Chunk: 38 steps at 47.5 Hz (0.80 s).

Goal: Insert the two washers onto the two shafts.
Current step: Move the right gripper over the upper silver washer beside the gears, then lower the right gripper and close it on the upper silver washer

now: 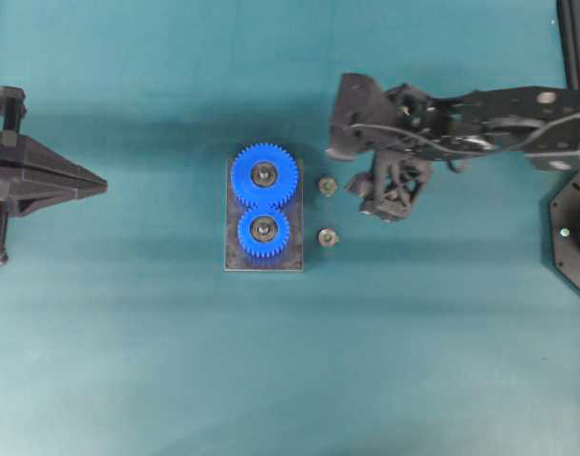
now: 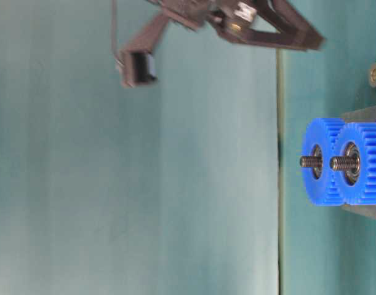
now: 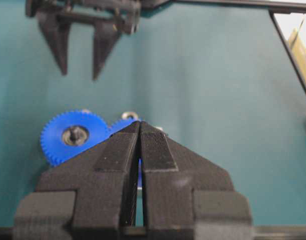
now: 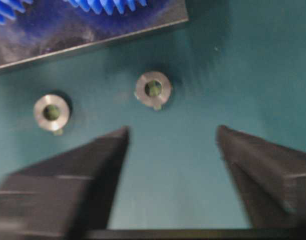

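Presently the approach step is shown — the right gripper [image 4: 173, 150], jaws spread, is poised near two washers [image 4: 153, 89] lying beside the gear plate [image 1: 263, 258]; descent and closure are required next. Left gripper [image 3: 139, 131] — closed, empty.

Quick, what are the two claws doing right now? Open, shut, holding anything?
Left gripper: shut, holding nothing, parked away from the blue gears.
Right gripper: open, empty, hanging just short of the two washers on the table.
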Available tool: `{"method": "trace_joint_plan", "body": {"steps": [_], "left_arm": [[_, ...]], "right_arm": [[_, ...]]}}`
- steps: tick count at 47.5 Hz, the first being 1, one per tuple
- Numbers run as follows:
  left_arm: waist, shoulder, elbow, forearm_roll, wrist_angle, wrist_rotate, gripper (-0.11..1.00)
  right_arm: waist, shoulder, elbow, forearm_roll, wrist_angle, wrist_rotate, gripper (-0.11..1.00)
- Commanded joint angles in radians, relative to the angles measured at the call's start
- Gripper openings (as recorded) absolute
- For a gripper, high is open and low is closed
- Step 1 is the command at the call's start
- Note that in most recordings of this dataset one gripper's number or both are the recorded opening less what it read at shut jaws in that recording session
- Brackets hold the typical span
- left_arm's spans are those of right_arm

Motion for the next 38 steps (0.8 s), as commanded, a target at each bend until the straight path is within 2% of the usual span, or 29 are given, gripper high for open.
{"method": "trace_joint_plan", "body": {"steps": [1, 6, 16, 38], "left_arm": [[0.002, 0.003, -0.035, 0.003, -0.005, 0.002, 0.01], [0.002, 0.005, -0.037, 0.003, -0.003, 0.002, 0.01], [0.002, 0.005, -0.035, 0.003, -0.003, 0.002, 0.01], [0.002, 0.005, -0.034, 0.003, -0.003, 0.002, 0.01]], "right_arm": [[0.008, 0.015, -0.043, -0.002, -0.012, -0.023, 0.90], [0.012, 0.052, -0.061, -0.002, -0.035, -0.044, 0.80], [0.020, 0.103, -0.067, -0.003, -0.072, -0.054, 0.78], [0.029, 0.184, -0.109, -0.003, -0.074, -0.057, 0.77]]}}
